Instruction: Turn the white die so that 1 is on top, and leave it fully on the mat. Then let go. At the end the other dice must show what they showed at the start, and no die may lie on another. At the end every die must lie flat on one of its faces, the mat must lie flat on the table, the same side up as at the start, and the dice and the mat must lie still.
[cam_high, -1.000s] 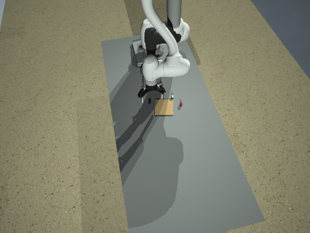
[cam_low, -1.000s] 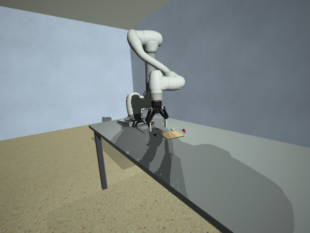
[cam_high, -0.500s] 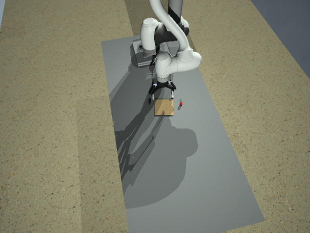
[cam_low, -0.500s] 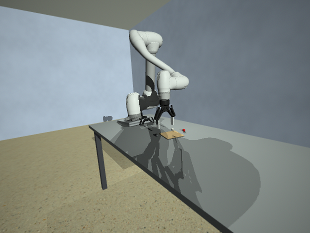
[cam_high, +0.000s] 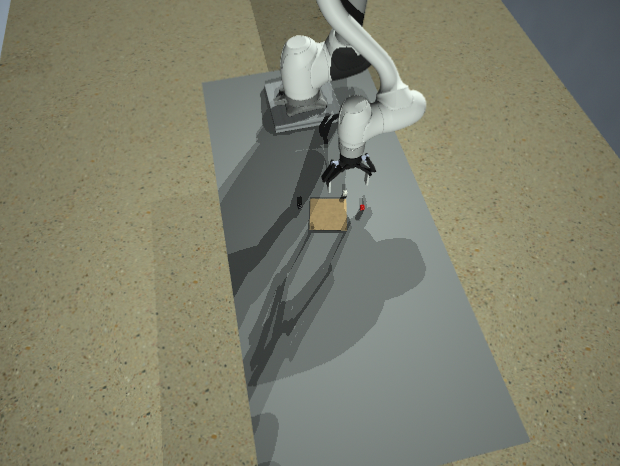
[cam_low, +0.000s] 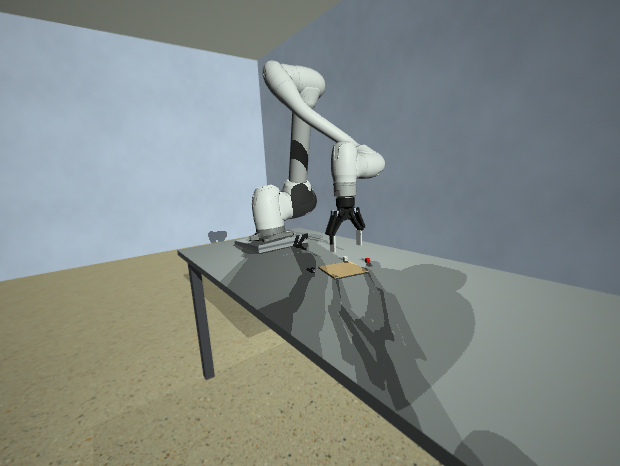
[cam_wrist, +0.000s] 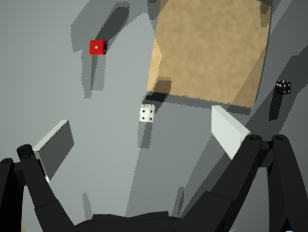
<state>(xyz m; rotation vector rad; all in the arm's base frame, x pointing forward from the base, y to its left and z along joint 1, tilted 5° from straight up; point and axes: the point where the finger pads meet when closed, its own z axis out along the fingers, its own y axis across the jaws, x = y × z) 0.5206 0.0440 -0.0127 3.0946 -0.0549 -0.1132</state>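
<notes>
white die with black pips, red die, mottled tan mat

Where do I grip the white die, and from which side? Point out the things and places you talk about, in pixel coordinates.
Take the white die (cam_high: 344, 192) (cam_low: 345, 259) (cam_wrist: 146, 113) by two opposite upright side faces, coming straight down from above. It is a small cube lying flat beside the mat (cam_high: 328, 214) (cam_low: 343, 270) (cam_wrist: 212, 45), and the open fingers point down on either side, so a low, level pinch should hold.
</notes>
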